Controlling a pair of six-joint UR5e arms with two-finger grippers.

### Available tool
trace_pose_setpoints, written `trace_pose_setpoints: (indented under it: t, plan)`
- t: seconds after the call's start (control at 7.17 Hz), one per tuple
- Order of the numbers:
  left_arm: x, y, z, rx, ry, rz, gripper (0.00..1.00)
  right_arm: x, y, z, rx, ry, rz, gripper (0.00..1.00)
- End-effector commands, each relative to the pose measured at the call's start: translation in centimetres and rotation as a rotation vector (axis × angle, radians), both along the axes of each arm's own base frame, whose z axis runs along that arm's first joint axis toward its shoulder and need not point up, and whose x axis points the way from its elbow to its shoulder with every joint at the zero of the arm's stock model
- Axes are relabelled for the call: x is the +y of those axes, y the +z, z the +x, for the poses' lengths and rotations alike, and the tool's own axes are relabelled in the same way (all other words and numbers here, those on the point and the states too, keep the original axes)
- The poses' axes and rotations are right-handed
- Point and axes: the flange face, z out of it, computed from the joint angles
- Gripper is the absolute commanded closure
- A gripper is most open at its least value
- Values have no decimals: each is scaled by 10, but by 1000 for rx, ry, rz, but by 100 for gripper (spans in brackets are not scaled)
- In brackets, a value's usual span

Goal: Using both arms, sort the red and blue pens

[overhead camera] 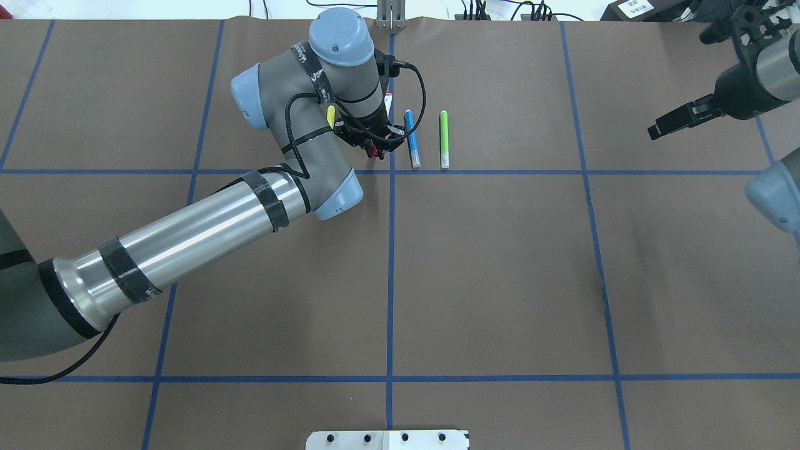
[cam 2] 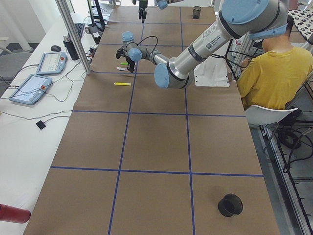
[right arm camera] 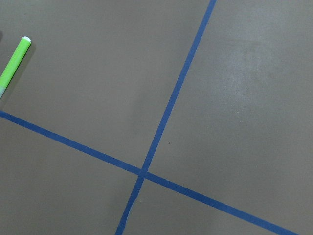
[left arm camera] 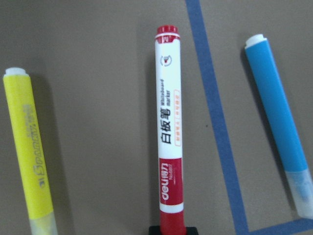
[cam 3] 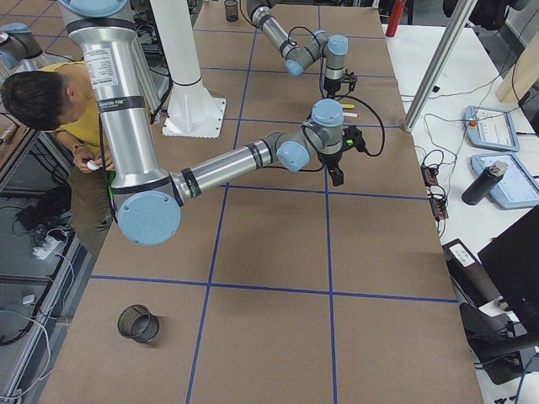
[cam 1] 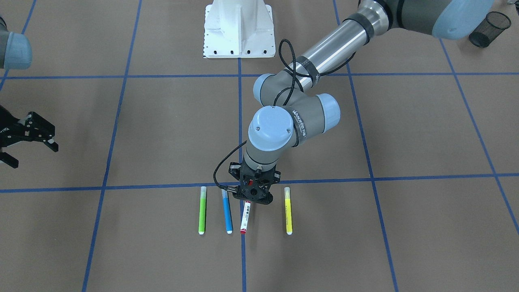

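Brown paper table [overhead camera: 500, 281], blue tape [overhead camera: 390, 281] grid; left gripper [cam 1: 253, 198] at red pen [left arm camera: 168, 137], grip unclear; right gripper [cam 1: 32, 154] spread wide.

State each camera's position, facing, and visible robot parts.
Front: across table, facing robot; left arm over red pen.
Overhead: behind robot, facing forward; right arm too.
Left side: table end; left arm nearest.
Right side: opposite end; right arm nearest.
Left wrist: down on red pen.
Right wrist: down on mostly bare table, green pen at left edge.
Front, overhead share blue pen.
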Motion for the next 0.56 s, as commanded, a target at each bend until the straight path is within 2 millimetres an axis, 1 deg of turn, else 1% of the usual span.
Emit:
trace_pose_setpoints:
  t: [0.0,0.14,0.28,0.42]
  plan:
    - [34,8,-41,22,15,15,100,0,0,0,0,0,0,0]
    - [52,26,-78,47,33,-3,100,0,0,0,0,0,1,0]
    - [64,47,-119,61,31,-21,100,-1,-1,0,-1,0,3,0]
    - [88,66,-162,63,56,27,100,-1,0,0,4,4,2,0]
